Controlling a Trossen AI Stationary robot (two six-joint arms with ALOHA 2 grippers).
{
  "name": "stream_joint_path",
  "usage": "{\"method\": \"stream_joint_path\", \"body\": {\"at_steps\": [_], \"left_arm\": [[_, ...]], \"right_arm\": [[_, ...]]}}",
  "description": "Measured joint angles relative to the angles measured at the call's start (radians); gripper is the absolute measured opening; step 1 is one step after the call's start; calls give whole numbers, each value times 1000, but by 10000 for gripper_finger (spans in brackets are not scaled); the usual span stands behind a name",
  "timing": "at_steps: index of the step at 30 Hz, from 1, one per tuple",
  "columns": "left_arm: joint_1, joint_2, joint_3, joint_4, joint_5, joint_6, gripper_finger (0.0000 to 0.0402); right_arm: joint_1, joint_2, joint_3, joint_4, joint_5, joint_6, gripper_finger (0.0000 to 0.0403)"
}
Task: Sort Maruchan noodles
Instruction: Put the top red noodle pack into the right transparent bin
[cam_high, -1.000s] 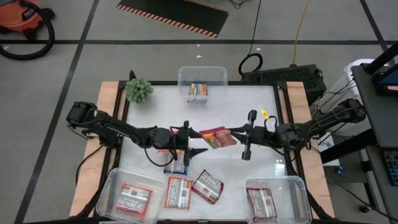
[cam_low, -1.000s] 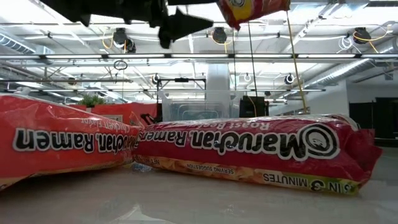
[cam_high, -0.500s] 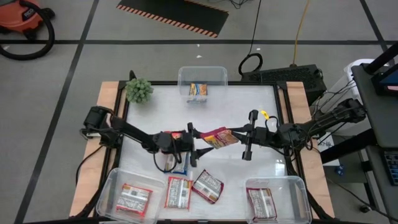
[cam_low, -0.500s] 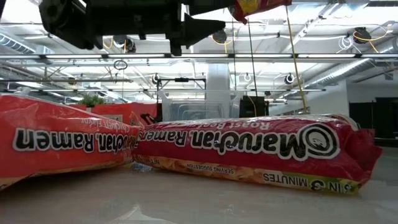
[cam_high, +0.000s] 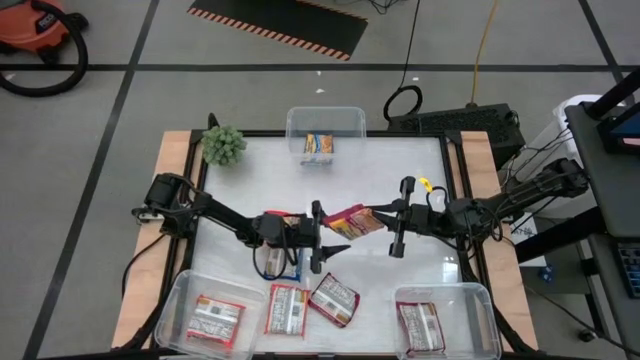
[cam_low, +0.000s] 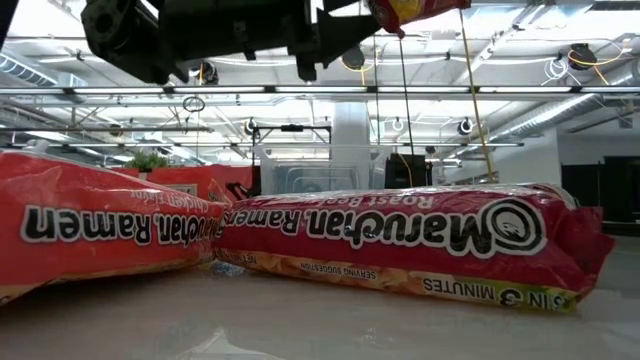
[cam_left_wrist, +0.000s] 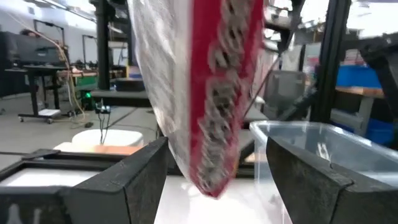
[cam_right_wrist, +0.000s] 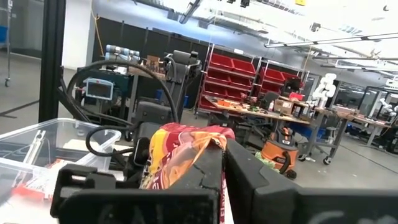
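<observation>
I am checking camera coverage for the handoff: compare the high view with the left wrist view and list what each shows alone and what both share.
Only the high view shows the green plant, the far tub holding one packet, and the red packets on the table. Only the left wrist view gives a close look at the left gripper with its fingers open on either side of the hanging packet. Both show the red packet held by the shut right gripper.

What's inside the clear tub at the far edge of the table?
The far tub holds one orange-yellow packet, lying flat near its front wall. Nothing else shows inside; whether anything lies under that packet cannot be seen.
</observation>
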Motion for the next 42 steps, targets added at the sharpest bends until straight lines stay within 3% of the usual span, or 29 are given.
{"method": "stream_joint_path", "body": {"at_steps": [4,11,15,26,31,36,39,42], "left_arm": [[0,0,22,15,-54,16,276],[0,-1,49,8,-56,64,276],[17,-1,49,6,-58,18,272],[28,-2,49,-26,-59,13,140],[28,-2,49,-78,-60,25,133],[27,-2,49,-174,-67,-5,140],[19,-3,49,-316,-69,-25,138],[13,-11,46,-489,-63,-28,137]], "right_arm": [[0,0,0,3,0,0,0],[-18,15,0,7,1,11,0],[-20,21,0,3,1,8,0],[-25,20,0,-17,2,7,0],[-25,20,-1,-60,12,23,11],[-9,16,-1,-171,113,134,32],[14,-3,-1,-299,187,293,52],[33,-44,0,-431,186,472,75]]}}
